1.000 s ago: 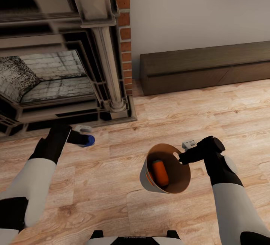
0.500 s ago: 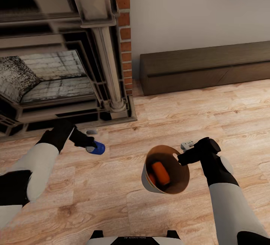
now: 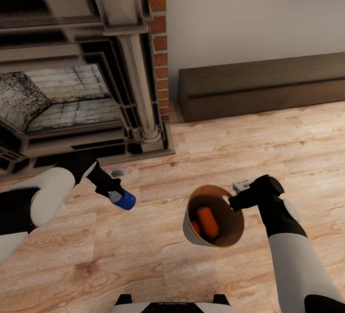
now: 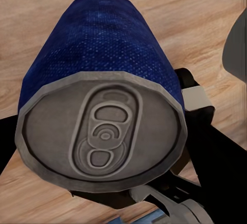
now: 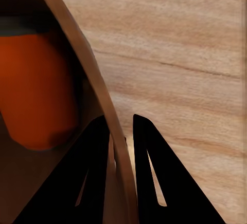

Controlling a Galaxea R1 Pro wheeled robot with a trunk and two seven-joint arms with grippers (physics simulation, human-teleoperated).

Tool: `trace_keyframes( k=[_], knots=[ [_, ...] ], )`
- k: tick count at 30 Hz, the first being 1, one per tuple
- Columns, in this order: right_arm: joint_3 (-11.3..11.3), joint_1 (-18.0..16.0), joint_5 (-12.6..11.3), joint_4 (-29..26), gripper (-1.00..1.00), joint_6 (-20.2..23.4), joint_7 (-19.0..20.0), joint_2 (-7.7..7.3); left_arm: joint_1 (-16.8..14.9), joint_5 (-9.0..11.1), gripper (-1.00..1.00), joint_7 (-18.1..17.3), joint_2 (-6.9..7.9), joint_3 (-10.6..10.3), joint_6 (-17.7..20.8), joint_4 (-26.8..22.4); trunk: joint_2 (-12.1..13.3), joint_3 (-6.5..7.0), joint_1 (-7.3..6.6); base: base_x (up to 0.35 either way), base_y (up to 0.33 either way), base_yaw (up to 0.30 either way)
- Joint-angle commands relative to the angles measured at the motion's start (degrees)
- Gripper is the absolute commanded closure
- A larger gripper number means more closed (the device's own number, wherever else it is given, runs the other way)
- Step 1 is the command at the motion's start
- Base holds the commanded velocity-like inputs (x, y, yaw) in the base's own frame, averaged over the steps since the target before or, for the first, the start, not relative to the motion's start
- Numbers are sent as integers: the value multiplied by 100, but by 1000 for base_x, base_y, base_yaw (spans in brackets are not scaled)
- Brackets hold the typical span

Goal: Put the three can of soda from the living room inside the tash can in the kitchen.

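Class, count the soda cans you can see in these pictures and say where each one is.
2 for certain. The blue can sits in the left gripper. An orange can lies inside the bin held by the right gripper. An orange patch beside it may be another.

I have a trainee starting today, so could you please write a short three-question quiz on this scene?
1. True or false: the left pincer is shut on the blue soda can.
2. Which part of the trash can does the right pincer grip? A) its rim wall B) its base C) nothing
3. Fill in: inside the bin lies an ______ soda can.

Key
1. True: the left wrist view shows the can clamped between the fingers, its grey top facing the camera.
2. A: one finger sits inside the wall, one outside.
3. orange
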Motion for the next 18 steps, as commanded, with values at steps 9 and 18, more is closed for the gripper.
trace_keyframes(
  k=[9, 18],
  knots=[
    [2, -275, -17, 23, 100, 97, 128, -190, -10, -2, 100, -66, -33, 8, 0, 16, 0, 0, 0, 0, 0, 0],
    [13, -1127, -8, 1055, 100, 82, 443, -997, 4, 9, 100, -71, -50, 32, 0, -235, 0, 0, 0, 0, 0, 0]
  ],
)
